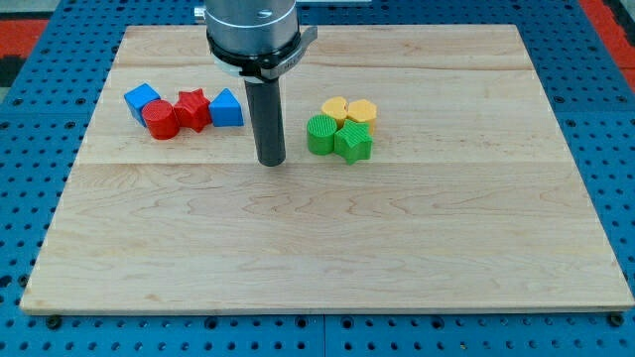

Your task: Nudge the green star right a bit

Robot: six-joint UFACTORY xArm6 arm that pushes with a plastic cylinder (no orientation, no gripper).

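Note:
The green star (354, 142) lies right of the board's middle, near the view's top. A round green block (321, 134) touches its left side. Two yellow blocks, one (335, 109) and another (362, 110), sit just above the pair. My tip (271, 160) rests on the board to the left of this cluster, a short gap away from the round green block. The rod rises straight up to the arm's grey flange at the view's top.
At the view's upper left sits a second cluster: a blue cube (142, 98), a red cylinder (159, 120), a red star (192, 109) and a blue triangular block (226, 108). The wooden board (327, 248) lies on a blue pegboard.

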